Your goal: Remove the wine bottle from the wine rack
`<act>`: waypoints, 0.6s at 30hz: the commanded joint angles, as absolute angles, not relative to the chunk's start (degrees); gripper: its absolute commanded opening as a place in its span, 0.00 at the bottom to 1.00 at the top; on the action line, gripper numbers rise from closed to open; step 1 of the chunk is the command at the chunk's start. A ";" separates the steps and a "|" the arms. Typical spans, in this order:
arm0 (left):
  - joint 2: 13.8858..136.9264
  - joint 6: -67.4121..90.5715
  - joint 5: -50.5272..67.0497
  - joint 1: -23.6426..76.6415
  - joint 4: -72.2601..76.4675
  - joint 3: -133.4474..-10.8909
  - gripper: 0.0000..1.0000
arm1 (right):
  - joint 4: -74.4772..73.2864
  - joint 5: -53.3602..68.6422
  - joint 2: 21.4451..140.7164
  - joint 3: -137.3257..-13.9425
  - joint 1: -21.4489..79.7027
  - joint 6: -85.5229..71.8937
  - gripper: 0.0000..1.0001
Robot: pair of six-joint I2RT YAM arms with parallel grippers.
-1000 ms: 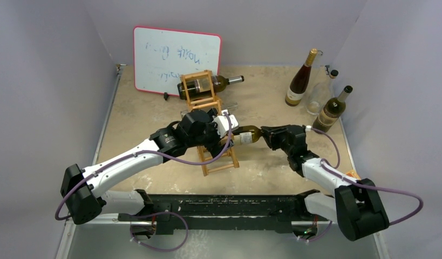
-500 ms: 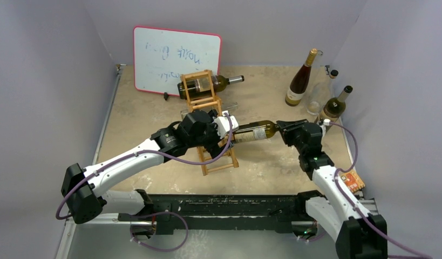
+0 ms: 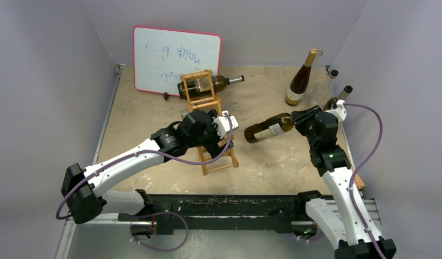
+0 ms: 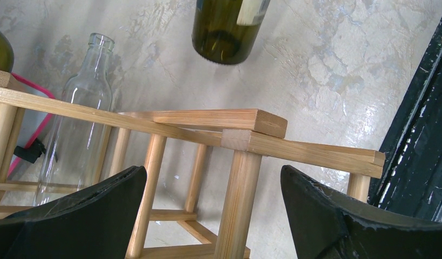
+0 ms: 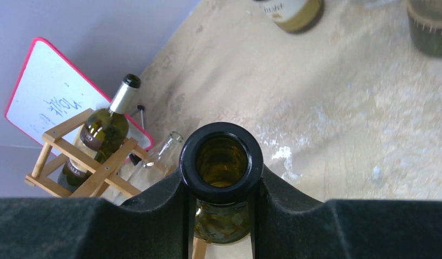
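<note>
The light tan wooden wine rack (image 3: 209,102) lies along the table's middle; its slats fill the left wrist view (image 4: 245,143). My right gripper (image 3: 302,120) is shut on the neck of a dark green wine bottle (image 3: 268,129) and holds it in the air, clear of the rack to its right. The bottle's open mouth (image 5: 221,162) faces the right wrist camera between the fingers. My left gripper (image 3: 221,132) is open, its fingers (image 4: 73,216) either side of a rack post, touching nothing. Another bottle (image 3: 210,84) still lies in the rack's far end.
A clear glass bottle (image 4: 73,118) lies in the rack. A red-edged whiteboard (image 3: 176,59) leans at the back. Three bottles stand at the back right, the tallest (image 3: 300,81) nearest the rear wall. A black rail (image 3: 235,205) runs along the near edge.
My right gripper has pulled the green bottle out of the rack, moving it right and up. The left arm has not moved.
</note>
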State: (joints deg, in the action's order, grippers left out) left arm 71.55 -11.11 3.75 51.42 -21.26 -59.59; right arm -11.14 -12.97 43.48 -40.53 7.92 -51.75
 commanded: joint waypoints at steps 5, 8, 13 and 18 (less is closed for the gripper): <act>71.04 -11.21 2.53 51.15 -20.39 -59.96 0.95 | -8.97 -16.84 47.64 -57.45 7.91 -35.73 0.00; 71.09 -11.09 2.72 51.15 -20.39 -59.94 0.95 | -9.34 -19.10 49.80 -61.47 7.91 -30.81 0.00; 71.32 -11.07 2.89 51.23 -20.44 -60.03 0.95 | -10.26 -22.51 54.81 -67.86 7.91 -22.36 0.00; 71.38 -11.01 3.16 51.32 -20.34 -60.03 0.95 | -2.29 -19.77 56.56 -67.43 7.91 -10.75 0.00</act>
